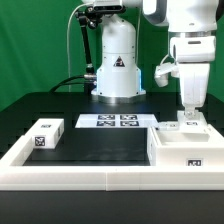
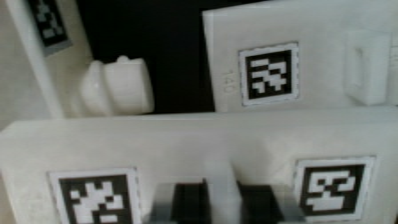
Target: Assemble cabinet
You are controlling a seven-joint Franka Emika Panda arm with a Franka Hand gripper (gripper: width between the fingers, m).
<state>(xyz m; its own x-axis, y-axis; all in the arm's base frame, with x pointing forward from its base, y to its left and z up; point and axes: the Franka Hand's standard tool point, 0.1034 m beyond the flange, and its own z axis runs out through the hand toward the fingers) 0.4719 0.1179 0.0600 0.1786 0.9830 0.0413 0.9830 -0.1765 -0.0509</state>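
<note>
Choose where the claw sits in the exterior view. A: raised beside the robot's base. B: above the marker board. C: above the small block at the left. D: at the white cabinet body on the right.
D: the claw hangs low over the cabinet body at the exterior view's right.

White robot arm [image 1: 190, 25]: upper links cut off by exterior view's top edge. Two-finger gripper [image 1: 190, 120]: tips lost against white boxy plastic cabinet body [image 1: 185, 150]; contact and jaw gap not discernible. Wrist view soft overall. Dark fingers [image 2: 191, 205]: cut by picture edge, gap between them too blurred to judge. Black-and-white square tag [image 2: 50, 25]: cropped by picture edge. Rounded white lump [image 2: 116, 85]: identity unclear. Patterns on small white plastic block [image 1: 45, 137] and marker board [image 1: 116, 121]: too small to read.
</note>
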